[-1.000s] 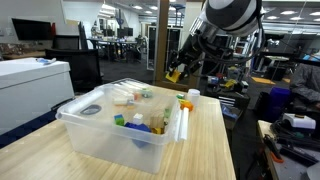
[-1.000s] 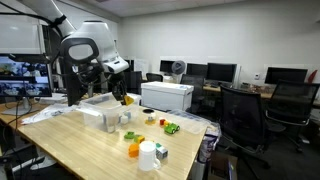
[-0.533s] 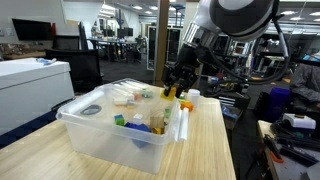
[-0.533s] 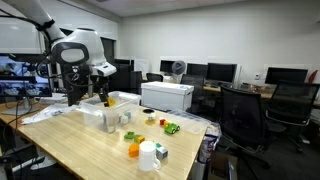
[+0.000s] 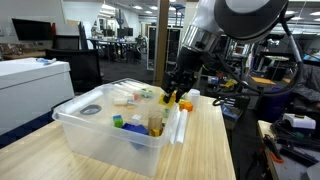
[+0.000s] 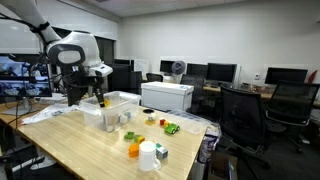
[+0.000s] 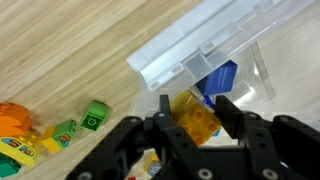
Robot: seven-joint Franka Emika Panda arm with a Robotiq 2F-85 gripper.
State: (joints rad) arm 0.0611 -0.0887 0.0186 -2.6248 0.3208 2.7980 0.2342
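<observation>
My gripper (image 7: 193, 112) is shut on a yellow studded brick (image 7: 195, 120), which sits between its two black fingers. It hangs over the far corner of a clear plastic bin (image 5: 105, 135) that holds several coloured toys. In the exterior views the gripper (image 5: 176, 91) (image 6: 101, 98) hovers just above the bin's rim (image 6: 112, 99). Below the brick in the wrist view lie the bin's clear corner (image 7: 200, 50) and a blue block (image 7: 222, 78) inside it. On the wooden table beside the bin are a green brick (image 7: 95, 115) and an orange piece (image 7: 14, 117).
A white cup (image 6: 149, 155), an orange item (image 6: 132, 149) and green pieces (image 6: 171, 127) lie on the table (image 6: 80, 150). A white box (image 6: 166, 96) stands behind, with office chairs (image 6: 243, 115) and desks around. A white-capped item (image 5: 192, 94) stands near the bin's far corner.
The arm has swung down and toward the bin with the yellow brick, from above the table edge to just over the bin's far corner. Its grip is unchanged.
</observation>
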